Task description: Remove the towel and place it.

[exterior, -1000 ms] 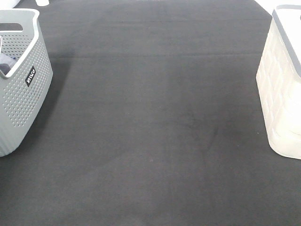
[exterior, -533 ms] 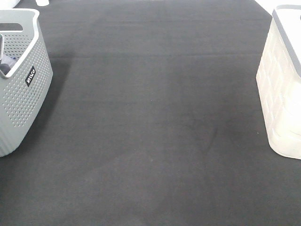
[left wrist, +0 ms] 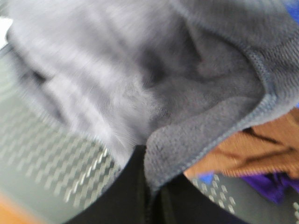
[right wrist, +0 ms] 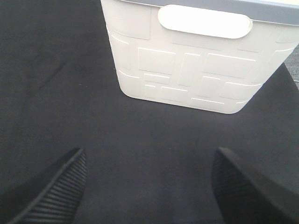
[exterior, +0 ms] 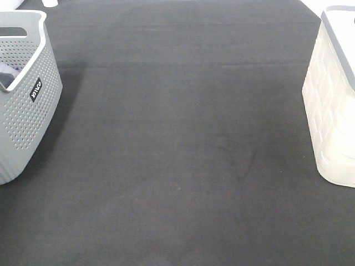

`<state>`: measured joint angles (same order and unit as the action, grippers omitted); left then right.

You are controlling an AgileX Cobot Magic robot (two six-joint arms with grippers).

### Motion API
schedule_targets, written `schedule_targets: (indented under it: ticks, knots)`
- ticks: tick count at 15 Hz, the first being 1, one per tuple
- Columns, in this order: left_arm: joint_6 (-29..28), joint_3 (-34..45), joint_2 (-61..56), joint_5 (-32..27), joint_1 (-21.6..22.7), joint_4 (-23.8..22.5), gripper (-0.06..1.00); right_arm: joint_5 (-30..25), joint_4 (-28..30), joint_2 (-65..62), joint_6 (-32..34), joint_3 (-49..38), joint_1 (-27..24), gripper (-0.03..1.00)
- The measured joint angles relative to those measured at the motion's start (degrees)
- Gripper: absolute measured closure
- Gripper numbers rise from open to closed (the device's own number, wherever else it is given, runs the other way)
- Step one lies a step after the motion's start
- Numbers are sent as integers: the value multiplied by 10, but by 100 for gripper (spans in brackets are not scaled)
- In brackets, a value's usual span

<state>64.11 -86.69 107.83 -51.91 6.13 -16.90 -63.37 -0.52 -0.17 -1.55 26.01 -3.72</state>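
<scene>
The grey-lavender towel point(left wrist: 140, 60) fills the left wrist view, bunched inside the grey perforated basket point(exterior: 28, 105). My left gripper point(left wrist: 147, 205) sits right above it. Its dark jaws are pressed together on a stitched edge of the towel. In the exterior view only a sliver of the towel point(exterior: 4, 72) shows over the basket's rim, and neither gripper is in that view. My right gripper point(right wrist: 149, 186) is open and empty, low over the black table, facing the white basket point(right wrist: 196, 60).
An orange-brown cloth point(left wrist: 252, 149) and a blue-purple cloth point(left wrist: 271, 184) lie under the towel in the grey basket. The white basket point(exterior: 335, 100) stands at the table's right edge. The black table cover point(exterior: 183, 138) spans the space between the two baskets.
A small piece of the left arm that showed at the grey basket's left edge has dropped out of the exterior view. The cloth seen there now looks lighter.
</scene>
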Motion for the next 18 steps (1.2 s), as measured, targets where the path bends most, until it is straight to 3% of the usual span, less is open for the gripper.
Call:
schedule_targets:
  ticks: [3,5,9,13,18]
  knots:
    - [-72,0,-90,-11,0,11,94,0,0,0,0,0,0,28]
    - [-84,0,-128,-14,0,14,94,0,0,0,0,0,0,28]
    - [-85,0,-186,-13,0,31,94,0,0,0,0,0,0,28]
    - [-70,0,-245,-6,0,97,94,0,0,0,0,0,0,28]
    - [-65,-19,-280,-6,0,143,94,0,0,0,0,0,0,28]
